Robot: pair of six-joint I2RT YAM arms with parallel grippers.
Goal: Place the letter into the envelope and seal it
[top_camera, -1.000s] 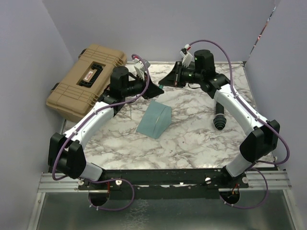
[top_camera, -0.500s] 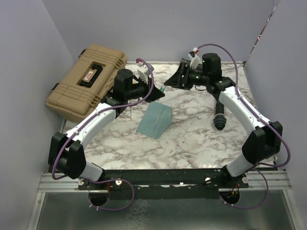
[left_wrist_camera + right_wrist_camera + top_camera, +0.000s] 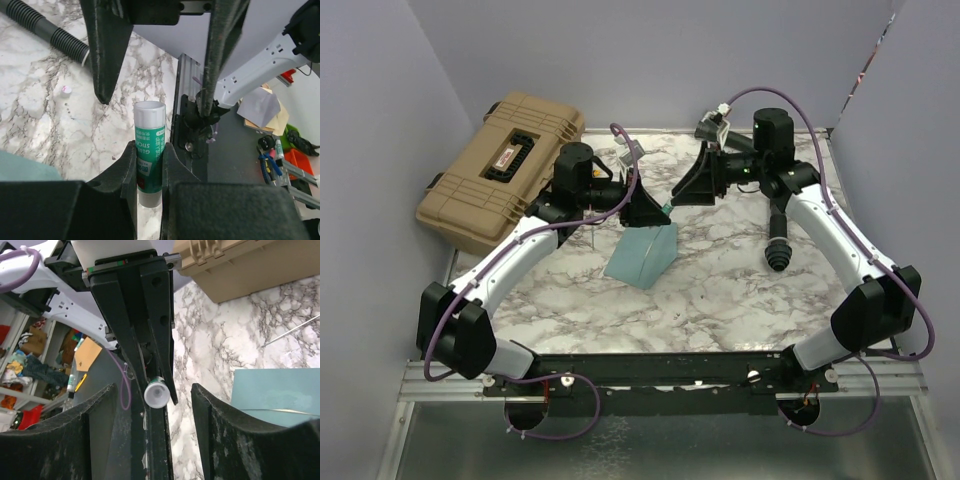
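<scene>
Glue stick [image 3: 149,142] is clamped between the left gripper [image 3: 149,152] fingers, which grip its green label. Its white cap [image 3: 149,112] points out at the right gripper [image 3: 150,392]. Right jaws stand well apart, one finger each side of the cap, not touching it.

Step in hand, my read: uncapping the glue so the flap can be sealed. To do it well:
- Right gripper eases forward till its pads cover the cap only, not the green body.
- It stays centred so the cap isn't knocked sideways.
- It closes firmly, then pulls straight along the stick's axis while left holds tight and doesn't twist.
- Left grips the tube well back from the cap, so a skewed pull could lever it out.

Envelope [image 3: 642,252] lies flat on the marble table [image 3: 720,290], near the middle, its far corner just under the meeting grippers. Letter: no tan sheet in the open. A pale sliver shows at the envelope's edge in the right wrist view. Can't tell if that's it; probably already inside.

Versus a second ago, both grippers have moved toward the front. Right gripper was a little farther back, closed and meeting left at the stick; now it's forward, facing the stick. Left gripper has shifted right, toward the envelope's far corner. Envelope and tan case [image 3: 505,165] unmoved.
</scene>
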